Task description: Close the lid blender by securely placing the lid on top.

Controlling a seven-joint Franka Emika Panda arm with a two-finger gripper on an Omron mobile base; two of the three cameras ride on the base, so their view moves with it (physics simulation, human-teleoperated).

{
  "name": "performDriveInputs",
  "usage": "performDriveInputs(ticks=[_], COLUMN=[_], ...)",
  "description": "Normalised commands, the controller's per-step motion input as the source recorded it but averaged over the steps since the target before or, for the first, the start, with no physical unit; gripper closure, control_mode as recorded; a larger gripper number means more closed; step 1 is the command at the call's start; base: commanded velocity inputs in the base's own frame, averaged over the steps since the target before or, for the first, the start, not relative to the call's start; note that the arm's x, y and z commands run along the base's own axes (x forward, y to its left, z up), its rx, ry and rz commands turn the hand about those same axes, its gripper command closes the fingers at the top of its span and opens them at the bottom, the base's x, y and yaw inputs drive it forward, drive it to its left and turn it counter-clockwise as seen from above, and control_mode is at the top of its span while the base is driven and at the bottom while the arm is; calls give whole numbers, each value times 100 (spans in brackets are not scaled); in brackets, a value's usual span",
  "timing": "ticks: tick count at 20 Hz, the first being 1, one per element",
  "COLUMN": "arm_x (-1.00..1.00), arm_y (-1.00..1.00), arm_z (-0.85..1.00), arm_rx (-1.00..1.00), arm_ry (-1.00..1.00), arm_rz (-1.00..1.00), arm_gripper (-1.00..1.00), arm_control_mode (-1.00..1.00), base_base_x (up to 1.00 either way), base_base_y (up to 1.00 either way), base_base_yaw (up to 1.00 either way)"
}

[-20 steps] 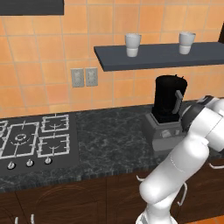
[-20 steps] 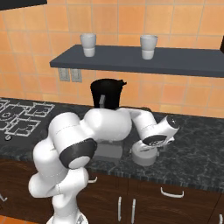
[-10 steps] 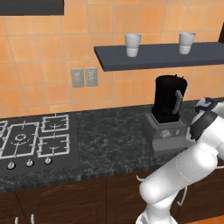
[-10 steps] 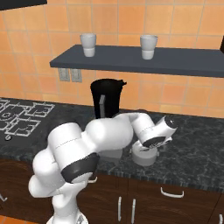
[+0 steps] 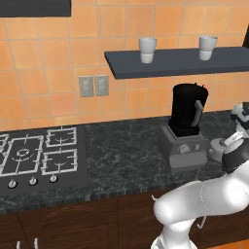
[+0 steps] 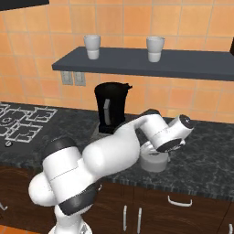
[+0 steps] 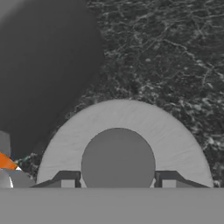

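Gripper (image 7: 117, 181) low over lid (image 7: 120, 144), fingers apart either side of its knob.
Lid sits flat on dark counter (image 7: 175, 57), at about 3 o'clock of blender (image 6: 111, 109) in right base view; jar top open.

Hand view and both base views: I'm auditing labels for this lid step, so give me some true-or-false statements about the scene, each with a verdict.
1. The round grey lid lies on the dark speckled counter. True.
2. The tall black blender jar already wears its lid. False: its top is open.
3. The gripper has a fingertip on each side of the lid's darker knob. True.
4. Two white cups stand on the counter beside the blender. False: they stand on the dark wall shelf above.
5. The lid lies left of the blender, by the stove. False: it lies to its right.
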Motion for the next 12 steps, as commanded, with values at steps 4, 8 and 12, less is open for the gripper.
performDriveInputs(ticks=[4, 8, 12], arm_x=[-40, -32, -19], arm_y=[0, 0, 0], arm_z=[97, 100, 100], arm_rx=[0, 0, 0], arm_ry=[-5, -5, -5], arm_rz=[-9, -14, -14], arm_gripper=[100, 100, 100], arm_control_mode=[-100, -100, -100], base_base_x=[0, 0, 0], base_base_y=[0, 0, 0], base_base_yaw=[0, 0, 0])
